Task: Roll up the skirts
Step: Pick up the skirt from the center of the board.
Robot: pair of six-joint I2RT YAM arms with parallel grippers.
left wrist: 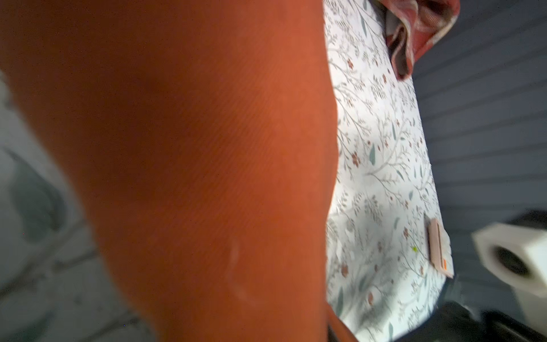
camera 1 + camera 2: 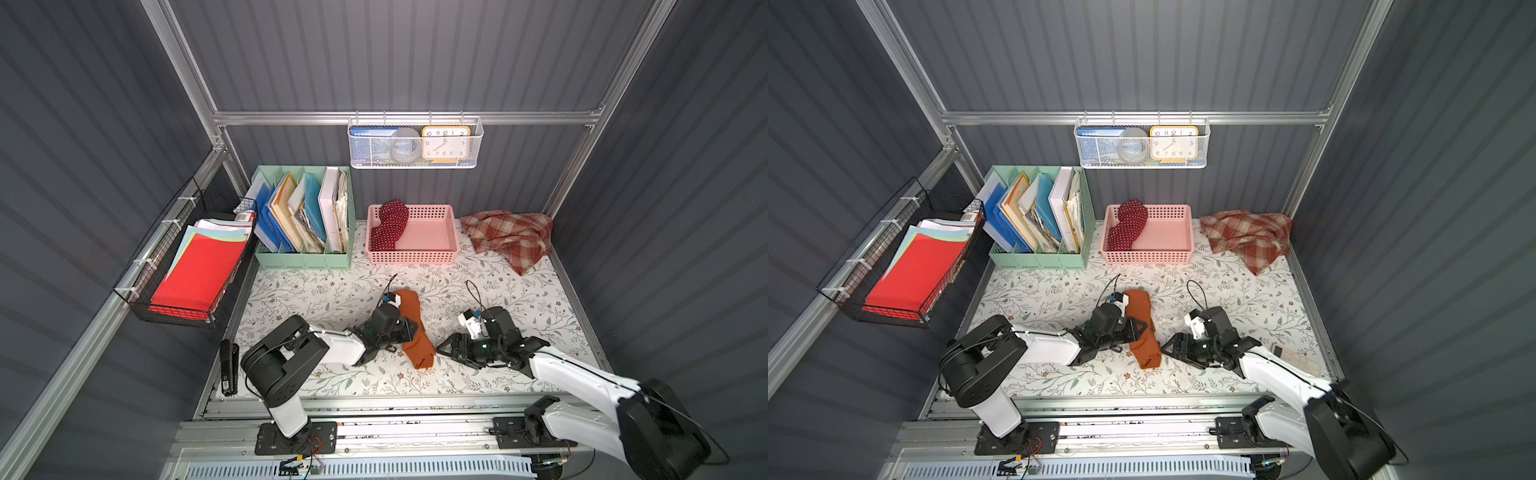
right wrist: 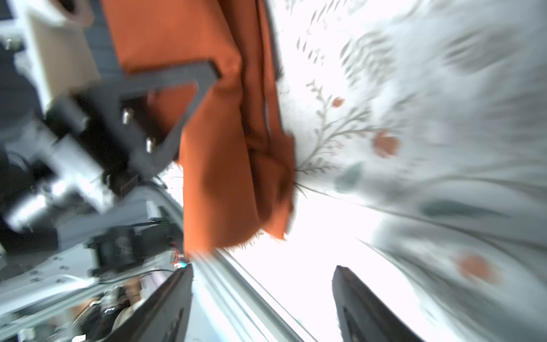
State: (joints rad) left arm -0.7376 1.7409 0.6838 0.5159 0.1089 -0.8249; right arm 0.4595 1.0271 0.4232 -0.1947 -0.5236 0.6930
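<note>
rust-orange skirt (image 2: pixel 420 353): a long, narrow bundle on the floral table cover (image 2: pixel 324 291), in front of the pink basket (image 2: pixel 432 255) and well apart from it. One end points toward the basket, the other away. The right wrist view shows several layers folded over one another along its edge.
left gripper (image 2: pixel 410 328): at about the middle of the bundle's length, reaching in from the side. Its jaws are clamped on the rust-orange skirt, with one dark finger (image 3: pixel 171 74) lying flat across the cloth. Orange fabric fills most of the left wrist view.
right gripper (image 3: pixel 263 269): low over the table cover on the bundle's other side, near the end farthest from the basket. Its jaws stand wide apart with nothing between them. The tips are just beside the cloth, and whether they touch it cannot be told.
polka-dot skirt (image 2: pixel 390 226): inside the basket, bunched at the end on the left arm's side, its upper part heaped over the back rim.
plaid skirt (image 2: pixel 509 235): crumpled on the table cover just beside the basket, on the right arm's side.
</note>
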